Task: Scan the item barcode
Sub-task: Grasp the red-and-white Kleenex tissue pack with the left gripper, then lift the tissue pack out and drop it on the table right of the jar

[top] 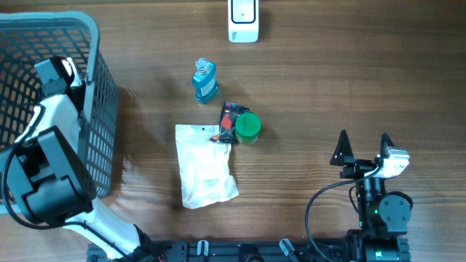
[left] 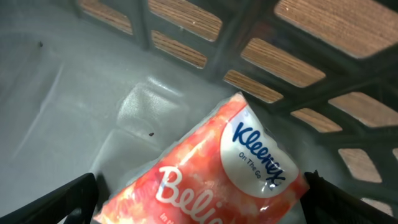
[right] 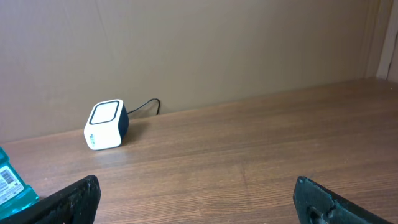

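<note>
An orange Kleenex tissue pack [left: 211, 168] lies on the floor of the grey basket [top: 100, 87]. My left gripper [left: 199, 202] hangs open over it, one dark finger on each side of the pack, neither pressing it. From overhead the left arm reaches down into the basket and hides the pack. The white barcode scanner [top: 243, 18] stands at the table's far edge and also shows left of centre in the right wrist view [right: 106, 124]. My right gripper [top: 362, 142] rests open at the right front, with only bare wood between its fingers [right: 74, 199].
Mid-table lie a blue mouthwash bottle [top: 205, 81], a green-lidded jar [top: 248, 127] beside a dark packet [top: 231, 116], and a white pouch [top: 205, 167]. The basket's lattice wall [left: 249, 56] rises just beyond the pack. A brown wall backs the table.
</note>
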